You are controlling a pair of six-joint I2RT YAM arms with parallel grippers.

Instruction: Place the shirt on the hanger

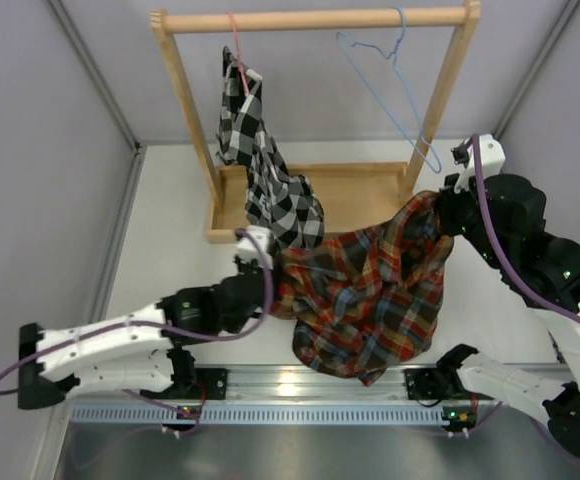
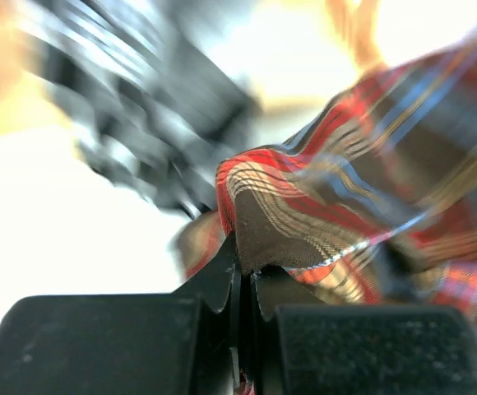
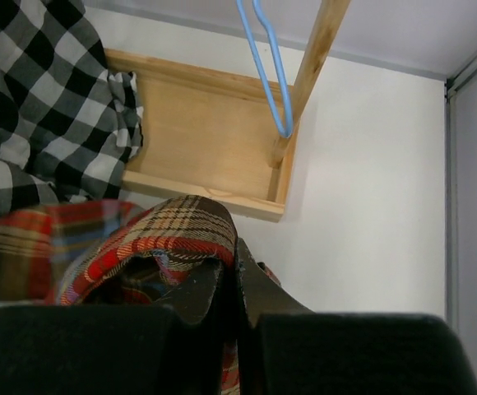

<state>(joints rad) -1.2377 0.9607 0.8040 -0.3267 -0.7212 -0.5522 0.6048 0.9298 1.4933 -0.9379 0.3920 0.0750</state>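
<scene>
The red, orange and dark blue plaid shirt [image 1: 370, 290] hangs stretched between my two grippers above the table, its bulk sagging toward the near edge. At its left edge my left gripper [image 1: 260, 250] is shut on it; in the left wrist view a fold of the shirt [image 2: 370, 189] sits pinched in the left gripper [image 2: 245, 271]. My right gripper [image 1: 440, 205] is shut on the upper right corner, where the shirt [image 3: 140, 239] bunches over the right gripper [image 3: 234, 271]. The light-blue wire hanger [image 1: 385, 90] hangs from the rail at back right, also seen as the hanger [image 3: 267, 74].
A wooden rack [image 1: 310, 20] stands at the back on a tray-like base [image 1: 360, 195]. A black-and-white checked shirt [image 1: 270, 170] hangs from a pink-red hanger [image 1: 235, 45] at its left and droops next to my left gripper. Grey walls enclose the table.
</scene>
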